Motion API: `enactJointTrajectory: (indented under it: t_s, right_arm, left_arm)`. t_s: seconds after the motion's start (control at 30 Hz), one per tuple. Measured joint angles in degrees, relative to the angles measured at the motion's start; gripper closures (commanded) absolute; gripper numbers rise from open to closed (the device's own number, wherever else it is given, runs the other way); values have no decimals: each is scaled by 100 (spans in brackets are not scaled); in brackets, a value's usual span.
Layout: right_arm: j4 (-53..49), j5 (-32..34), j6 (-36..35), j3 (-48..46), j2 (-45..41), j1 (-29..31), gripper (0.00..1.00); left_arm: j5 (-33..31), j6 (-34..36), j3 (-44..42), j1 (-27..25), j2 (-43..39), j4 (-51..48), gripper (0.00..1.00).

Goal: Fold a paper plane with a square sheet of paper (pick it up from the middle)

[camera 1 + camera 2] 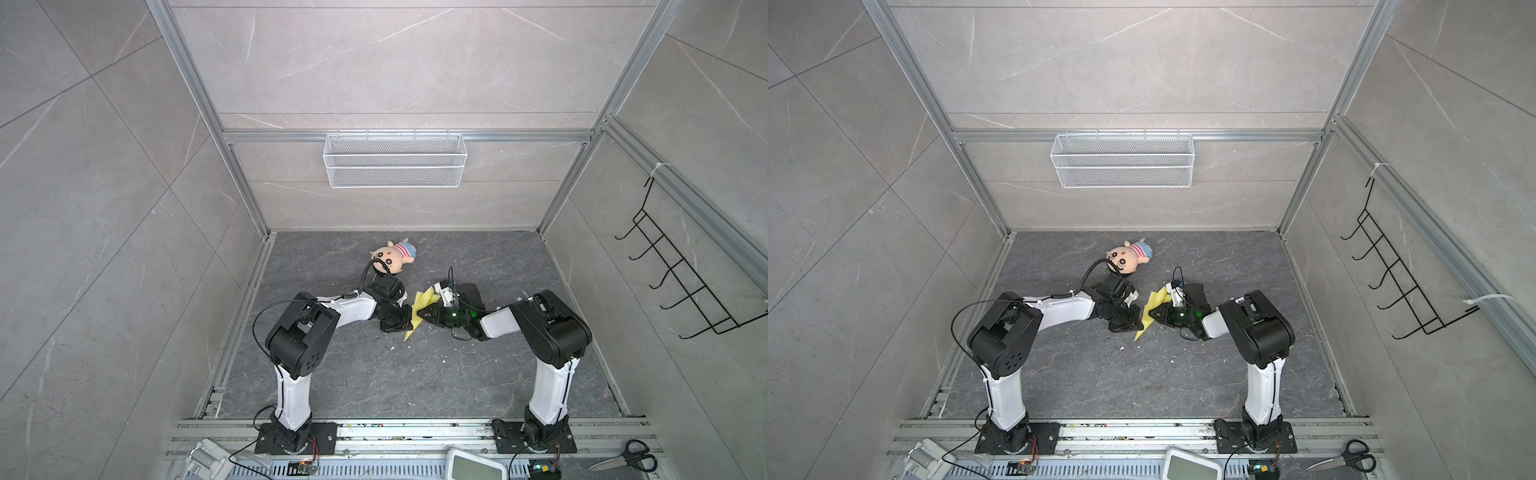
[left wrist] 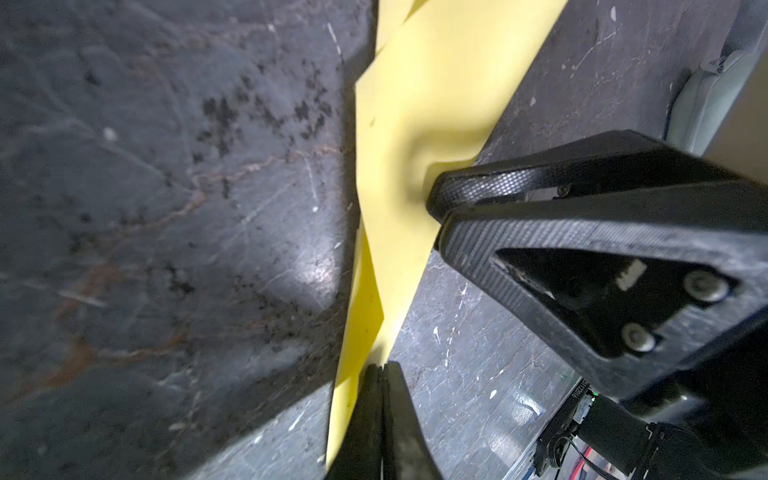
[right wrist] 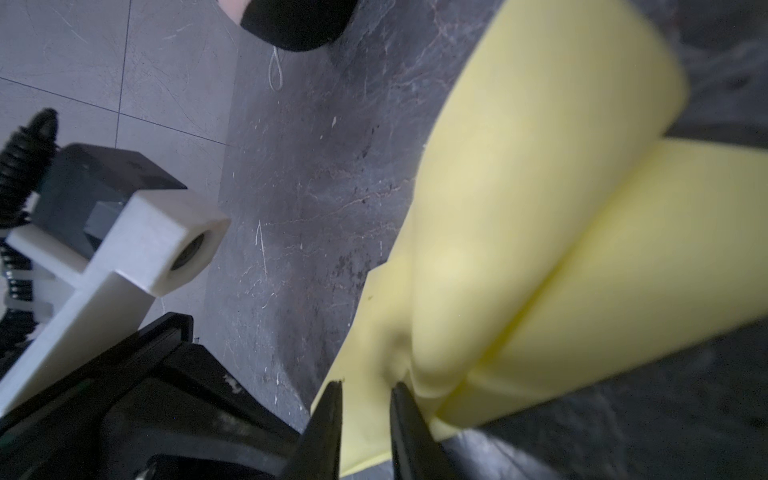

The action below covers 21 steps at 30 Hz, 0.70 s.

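Dark stone-patterned bench [image 1: 374, 374] with both arms reaching in to meet at its middle. A plush doll [image 1: 392, 257] lies behind them, apart from the work. Between the arms, in both top views, the paper plane [image 1: 420, 298] stands on edge as a half-formed, pointed yellow strip. Its narrow end points toward the arm bases, and its wider layers fan out toward the doll.

The left gripper [image 2: 380, 368] has its jaws pressed fully together on the lower edge of the strip. The right gripper [image 3: 368, 386] holds its jaws part open at the paper, not clamped on it. Two rounded, uncreased flaps bulge beyond them.

Step in hand, as judged: a late fold, with the body gripped by the left jaws only so that the wings can be shaped. The next move likely calls for one grip to stay firm as an anchor. The other would bend a flap over and press the soft bulges into a sharp crease, without tearing the thin paper or pulling it free.
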Motion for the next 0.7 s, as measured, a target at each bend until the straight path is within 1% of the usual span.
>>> enactJointTrajectory:
  t_s: [0.47, 0.6, 0.7]
  right_arm:
    - [-28, 20, 2, -2, -28, 2, 74]
    - [-557, 151, -28, -9, -389, 0, 74]
    - [-957, 179, -114, -9, -846, 0, 77]
  left_arm:
    - [-83, 52, 17, -11, 76, -35, 97]
    - [-155, 59, 24, -22, 76, -63, 98]
    - [-195, 61, 39, -28, 76, -96, 99]
